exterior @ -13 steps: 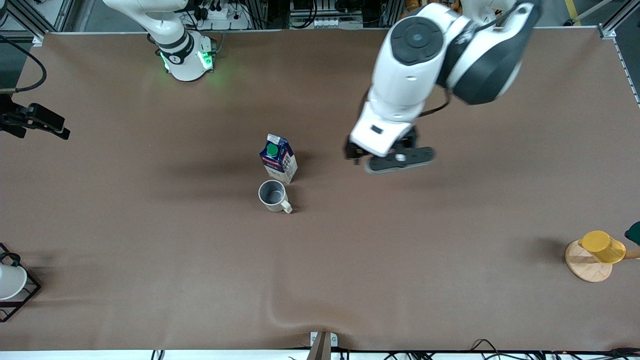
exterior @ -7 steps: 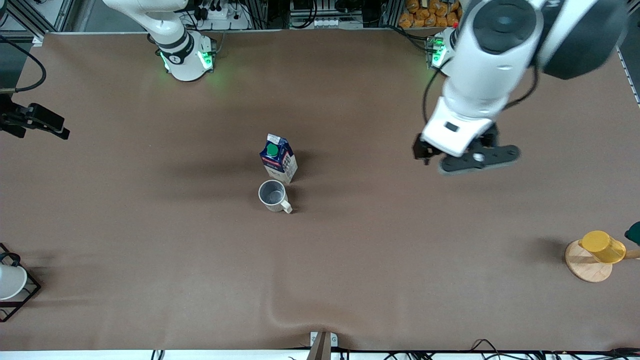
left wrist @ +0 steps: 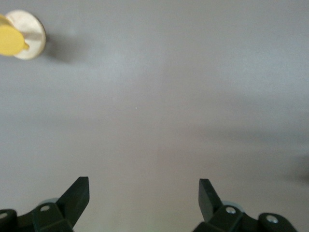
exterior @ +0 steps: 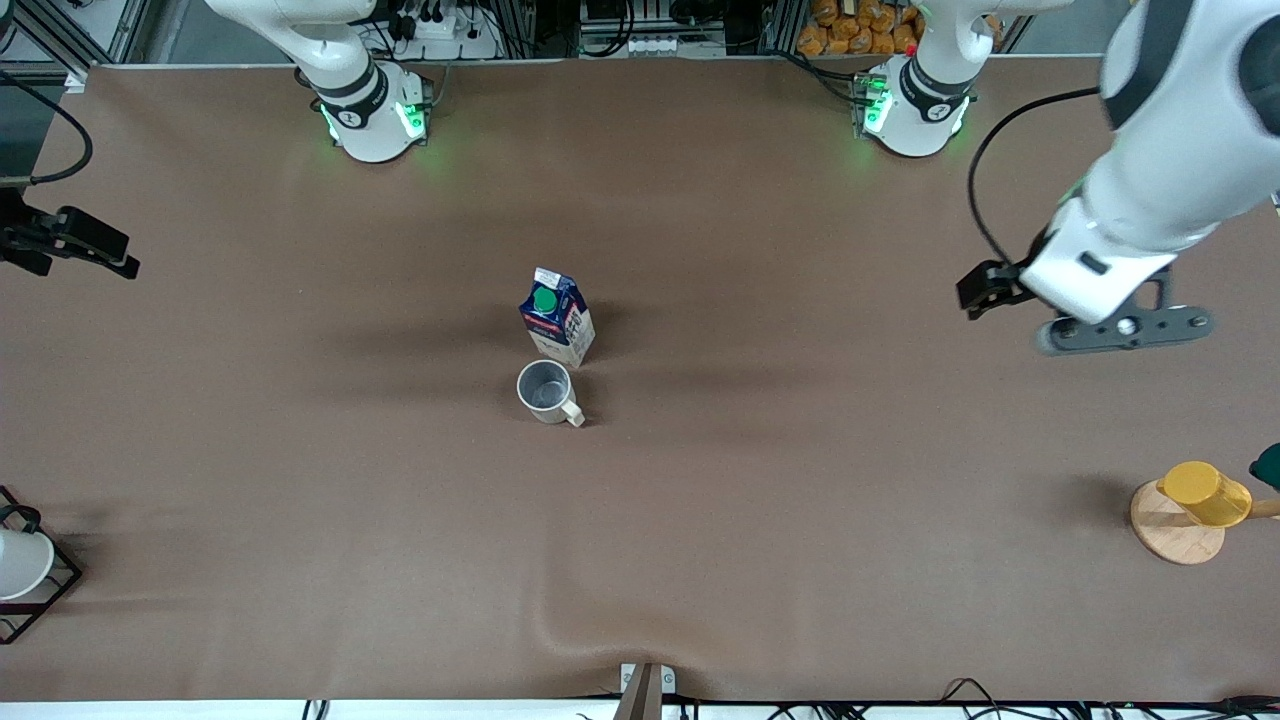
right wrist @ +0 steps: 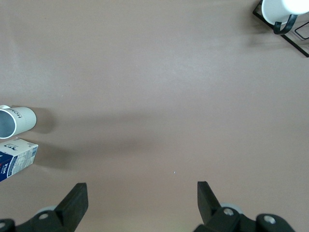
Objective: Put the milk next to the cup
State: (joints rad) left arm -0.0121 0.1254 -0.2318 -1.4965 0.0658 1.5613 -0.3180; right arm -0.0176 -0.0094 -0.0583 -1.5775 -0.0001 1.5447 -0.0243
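Observation:
The milk [exterior: 556,318] is a dark blue carton with a green cap. It stands upright mid-table, right beside the cup [exterior: 545,390] and a little farther from the front camera. The cup is a cream-white mug with a grey inside. My left gripper [exterior: 1085,295] is up in the air over bare table toward the left arm's end, far from both. In the left wrist view it [left wrist: 144,191] is open and empty. My right gripper [right wrist: 142,193] is open and empty, and its view shows the cup [right wrist: 17,122] and the milk [right wrist: 17,158] at the edge.
A yellow cup [exterior: 1205,495] sits on a round wooden disc [exterior: 1170,535] near the left arm's end; both also show in the left wrist view [left wrist: 10,41]. A white cup in a black wire rack [exterior: 20,565] stands at the right arm's end. A fold in the mat [exterior: 560,630] lies near the front edge.
My left arm has swung away from beside the milk toward its own end of the table, gripper open and empty. The milk and the cup have not moved.

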